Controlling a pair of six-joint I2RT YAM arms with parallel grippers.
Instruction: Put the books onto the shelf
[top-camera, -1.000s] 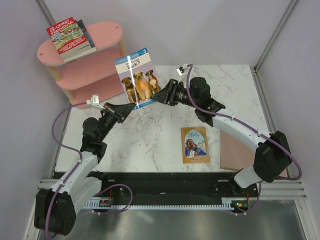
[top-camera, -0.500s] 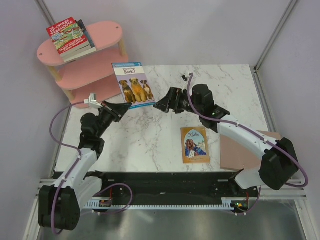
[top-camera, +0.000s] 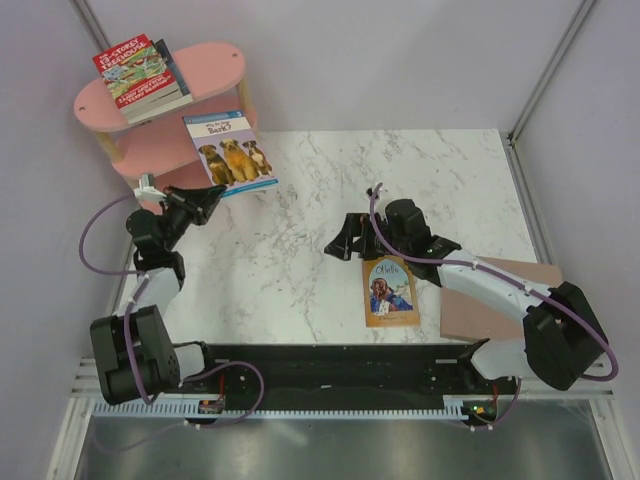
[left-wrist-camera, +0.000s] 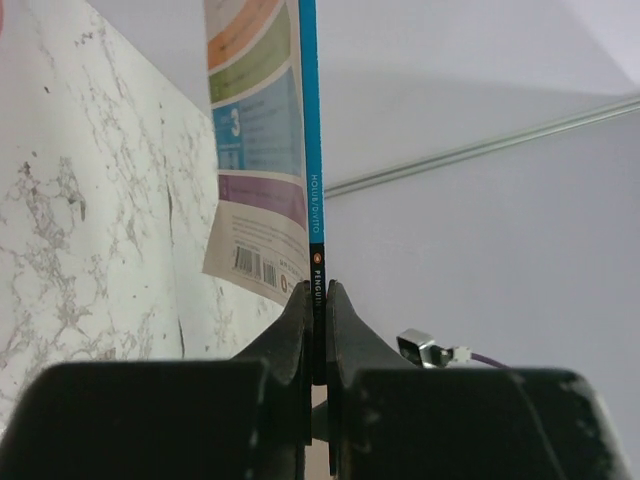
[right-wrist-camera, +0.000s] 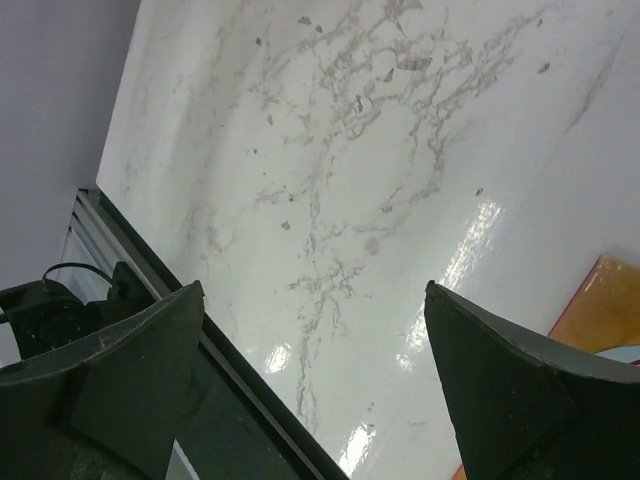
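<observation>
Left gripper (top-camera: 205, 192): jaws pinch the puppy book (top-camera: 230, 152) at its lower edge. In my left wrist view the two fingers (left-wrist-camera: 300, 320) press flat on either side of the blue spine. The book hangs off the table (top-camera: 300, 290), cover facing up, just in front of the shelf (top-camera: 215, 62) at the right end of its middle tier. From above, the book's far edge overlaps that tier; I cannot tell whether they touch.

The shelf stands at the far left corner of the table, near the left wall (top-camera: 40, 200). Its top tier holds a stack with the red treehouse book (top-camera: 135, 70) uppermost at the left end; the right half of that board is bare.

Right gripper (top-camera: 340, 240): jaws spread wide, nothing between them, low over the table well right of the shelf. The orange book (top-camera: 389, 290) lies flat just on its near side. A brown board (top-camera: 462, 318) lies farther from the shelf, partly under the right arm.

Bare white marble runs from the shelf to the right gripper. Walls are plain pale lilac, with metal rails (top-camera: 545, 70) in the corners.
</observation>
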